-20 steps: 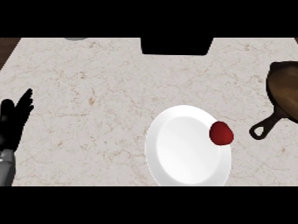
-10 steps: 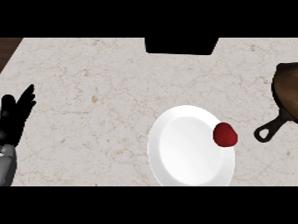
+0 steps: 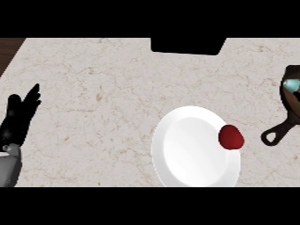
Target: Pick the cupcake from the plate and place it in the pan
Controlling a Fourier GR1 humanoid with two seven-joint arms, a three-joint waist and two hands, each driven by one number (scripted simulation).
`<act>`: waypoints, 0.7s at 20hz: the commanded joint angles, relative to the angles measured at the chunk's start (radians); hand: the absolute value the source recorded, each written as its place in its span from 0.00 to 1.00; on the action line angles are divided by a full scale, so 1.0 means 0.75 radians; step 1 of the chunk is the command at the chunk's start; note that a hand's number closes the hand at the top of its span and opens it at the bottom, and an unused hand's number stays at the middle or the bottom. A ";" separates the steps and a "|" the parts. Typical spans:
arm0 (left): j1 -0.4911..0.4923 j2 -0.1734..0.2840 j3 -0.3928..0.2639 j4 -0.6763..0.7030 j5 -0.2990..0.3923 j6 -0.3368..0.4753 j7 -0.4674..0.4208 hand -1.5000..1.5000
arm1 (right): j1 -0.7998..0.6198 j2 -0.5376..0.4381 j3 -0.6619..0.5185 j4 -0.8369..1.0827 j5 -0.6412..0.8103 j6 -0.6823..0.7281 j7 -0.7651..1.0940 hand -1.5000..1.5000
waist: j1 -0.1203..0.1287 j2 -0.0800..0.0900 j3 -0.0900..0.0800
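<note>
**Strawberry waited on the plate, no hand on it**

The small dark-red strawberry (image 3: 231, 137) sat on the round white plate (image 3: 184, 154), right out at the plate's three o'clock edge. Nothing touched it. The dark cast-iron pan (image 3: 295, 105) lay off toward two o'clock from the plate at the counter's right margin, handle pointing back down toward the plate; the small multicoloured cupcake (image 3: 299, 85) showed inside it.

The left hand (image 3: 19, 121) rested at nine o'clock on the pale marbled counter (image 3: 100, 79), well apart from the plate, fingers straight and together, holding nothing. The right hand's black fingers showed over the pan.

By my reading, the pick was done. The next move called for the right hand to leave the cupcake in the pan and draw clear.
</note>
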 commanded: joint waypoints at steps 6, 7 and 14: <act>-0.033 0.015 0.012 0.014 -0.002 -0.009 -0.008 0.50 | -0.016 0.104 -0.058 0.089 -0.047 -0.023 -0.107 0.00 | 0.013 0.013 0.003; -0.034 0.002 0.000 0.027 -0.009 -0.009 -0.036 0.50 | -0.089 0.075 -0.047 0.093 -0.038 0.036 -0.054 0.00 | 0.014 0.011 0.000; -0.015 0.013 0.010 0.018 0.009 -0.035 0.001 0.50 | -0.070 0.153 -0.212 0.067 -0.194 -0.103 -0.218 0.00 | 0.011 0.007 0.002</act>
